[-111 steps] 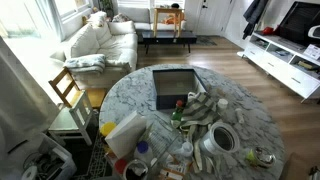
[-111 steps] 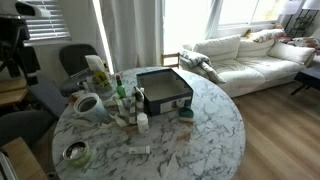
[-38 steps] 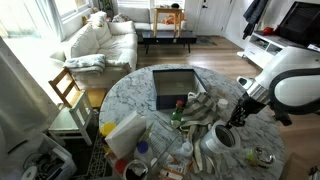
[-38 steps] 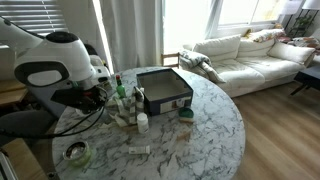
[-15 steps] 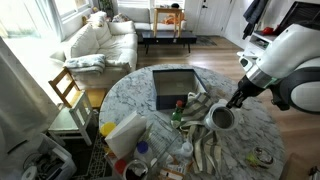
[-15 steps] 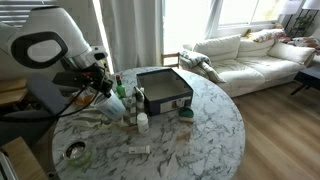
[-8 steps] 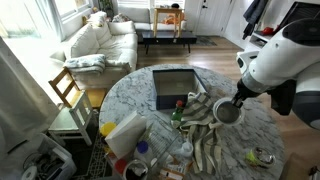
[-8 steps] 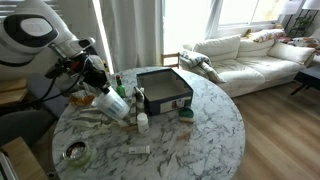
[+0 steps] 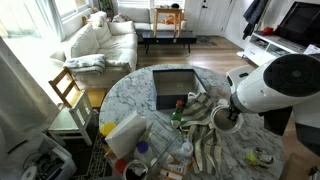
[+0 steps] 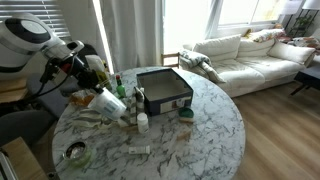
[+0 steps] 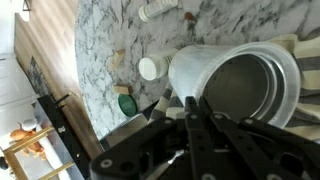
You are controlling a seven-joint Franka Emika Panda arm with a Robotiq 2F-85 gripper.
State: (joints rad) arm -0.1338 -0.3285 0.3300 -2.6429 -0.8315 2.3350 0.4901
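My gripper is shut on the wall of a white cup with a grey inside. Its two dark fingers stand close together at the cup's rim. In both exterior views the cup hangs tilted just above the round marble table, over a heap of striped cloths. The gripper sits right at the cup, partly hidden by the arm's bulky white body. Small bottles stand close beside the cup.
A dark open box stands near the table's middle. An open tub stands near the table's edge. A white-capped bottle and a green-topped thing stand near the cup. A sofa and a wooden chair flank the table.
The cup, which sat on the table a few seconds ago, is now held lifted and tilted. Over the last second the arm has changed posture while the cup has barely moved.
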